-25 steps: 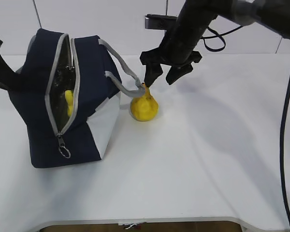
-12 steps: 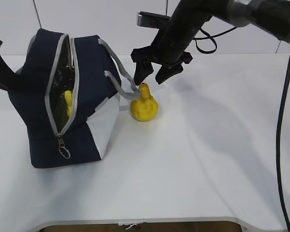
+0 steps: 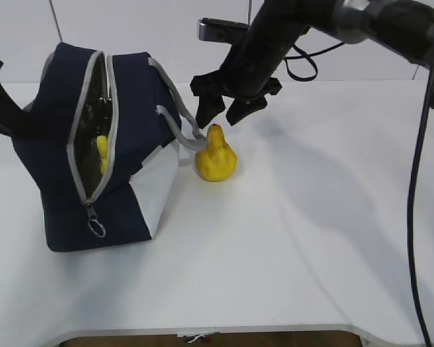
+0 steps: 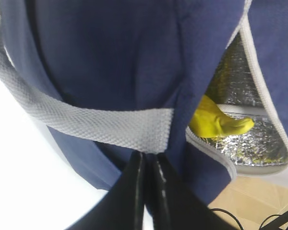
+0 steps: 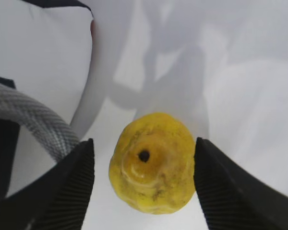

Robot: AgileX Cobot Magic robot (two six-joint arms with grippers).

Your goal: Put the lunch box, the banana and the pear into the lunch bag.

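The navy lunch bag [image 3: 134, 108] stands at the left with its zipper open, silver lining showing [image 4: 240, 143]. The banana [image 3: 102, 152] lies inside it, its yellow tip [image 4: 216, 122] in the left wrist view. The lunch box is hidden. The lumpy yellow pear [image 3: 215, 160] stands upright on the table beside the bag's white side panel. My right gripper [image 3: 218, 114] hangs open just above its narrow top; from the wrist, the pear [image 5: 152, 160] sits between the two spread fingers [image 5: 77, 184]. My left gripper [image 4: 147, 160] is shut, its tips pinching the bag's fabric at the base of a grey handle [image 4: 96, 122].
The bag's other grey handle [image 3: 179, 124] droops toward the pear and lies close to my right gripper's left finger [image 5: 36, 125]. A ring pull [image 3: 95, 228] dangles at the zipper's lower end. White table [image 3: 311, 238] stretches to the right and front.
My right gripper has moved left, from right of the pear's top to directly over it, and its jaws have narrowed a little. The bag, the pear and the left arm have stayed still.
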